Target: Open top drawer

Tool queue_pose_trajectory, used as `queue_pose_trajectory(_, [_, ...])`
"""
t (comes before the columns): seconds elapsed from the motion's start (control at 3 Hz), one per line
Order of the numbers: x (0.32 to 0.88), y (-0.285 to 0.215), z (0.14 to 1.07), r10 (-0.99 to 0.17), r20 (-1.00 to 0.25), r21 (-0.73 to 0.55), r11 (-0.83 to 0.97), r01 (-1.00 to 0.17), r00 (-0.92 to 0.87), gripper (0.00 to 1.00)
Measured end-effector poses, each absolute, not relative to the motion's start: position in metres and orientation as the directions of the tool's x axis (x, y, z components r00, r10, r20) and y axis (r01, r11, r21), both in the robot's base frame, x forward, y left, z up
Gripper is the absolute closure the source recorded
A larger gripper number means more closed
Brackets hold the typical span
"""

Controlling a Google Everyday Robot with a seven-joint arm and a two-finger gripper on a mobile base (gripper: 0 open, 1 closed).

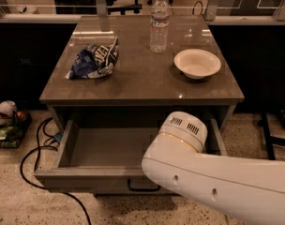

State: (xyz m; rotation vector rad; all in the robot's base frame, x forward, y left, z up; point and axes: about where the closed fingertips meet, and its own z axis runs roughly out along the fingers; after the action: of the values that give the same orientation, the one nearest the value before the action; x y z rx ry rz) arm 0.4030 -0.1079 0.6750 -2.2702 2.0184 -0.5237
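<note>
Behind arm (217, 182), end effector hidden; top drawer (107, 149) open.

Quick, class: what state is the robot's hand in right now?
Hand: cannot be told; it is out of sight behind the white arm, by the open top drawer.

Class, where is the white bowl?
In camera view, the round white bowl sits on the brown tabletop, right of the clear plastic bottle; the gripper is not in view.
</note>
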Motion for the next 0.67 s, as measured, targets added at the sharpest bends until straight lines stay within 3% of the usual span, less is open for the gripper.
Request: queue_pose_trajectory(0.67, [0.4024, -0.1085, 0.6746, -0.973, 0.213, -0.265, -0.142, -0.954, 0.086, 0.12])
